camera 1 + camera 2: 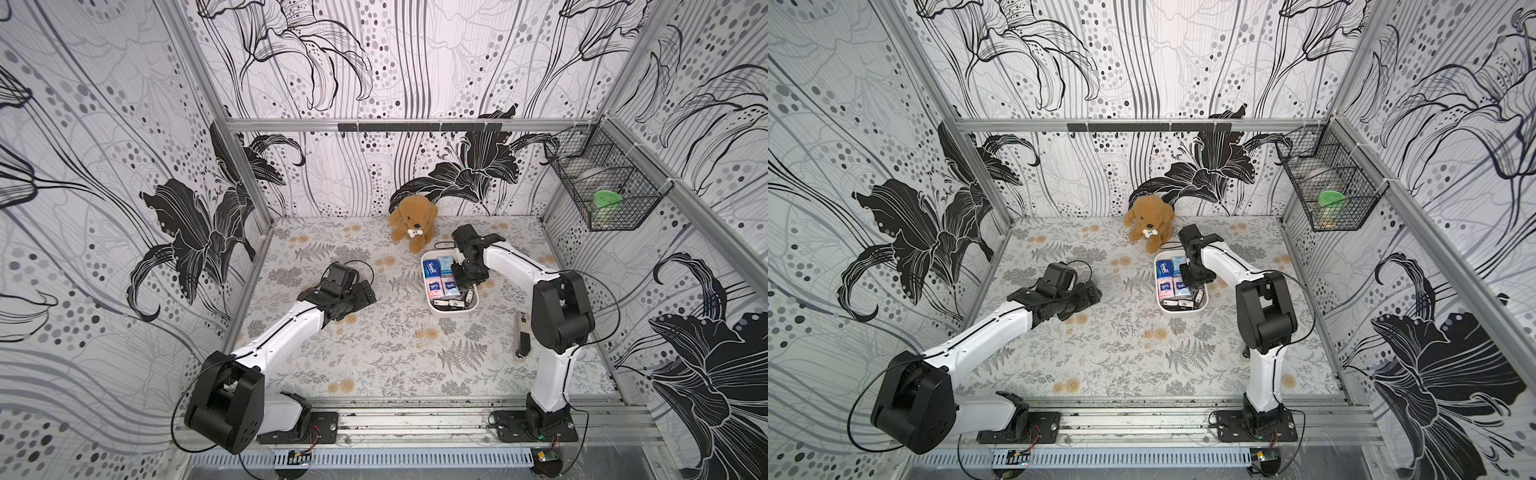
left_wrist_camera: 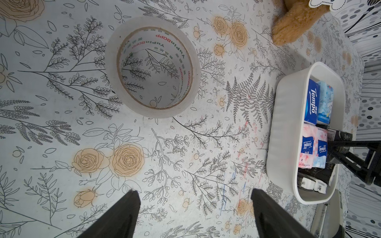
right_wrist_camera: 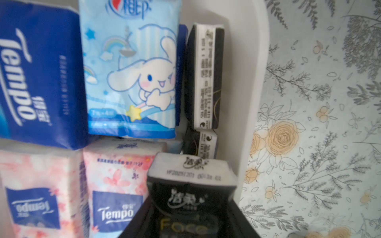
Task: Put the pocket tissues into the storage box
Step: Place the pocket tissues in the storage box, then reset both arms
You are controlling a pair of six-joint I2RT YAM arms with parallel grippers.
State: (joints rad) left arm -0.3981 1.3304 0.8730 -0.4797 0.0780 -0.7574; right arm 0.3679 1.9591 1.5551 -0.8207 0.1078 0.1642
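I see the tissues (image 1: 441,277) packed in the box (image 1: 452,313), which sits on the bench (image 1: 374,353) right of centre in both top views. Dark blue and light blue packets fill the box's far end. Pink ones take the middle, and black ones the near end and right side.

My right tool (image 1: 464,286) reaches down into the box from the right. Its wrist view shows it opening around a black packet (image 3: 189,185), with the fingers (image 3: 137,222) at both its sides, just inside the box's white wall. Two more black packets stand on edge against that wall beyond it.

My left tool (image 1: 368,296) is left of centre in the top views, low over the bench and well apart from the box. In its wrist view it stands wide with only bare bench between the fingers, and a tape roll (image 2: 111,61) lies flat ahead of it.

A plush dog (image 1: 413,222) sits at the back of the bench, just beyond the box. A wire basket (image 1: 602,195) hangs on the wall at the upper right of the frame.
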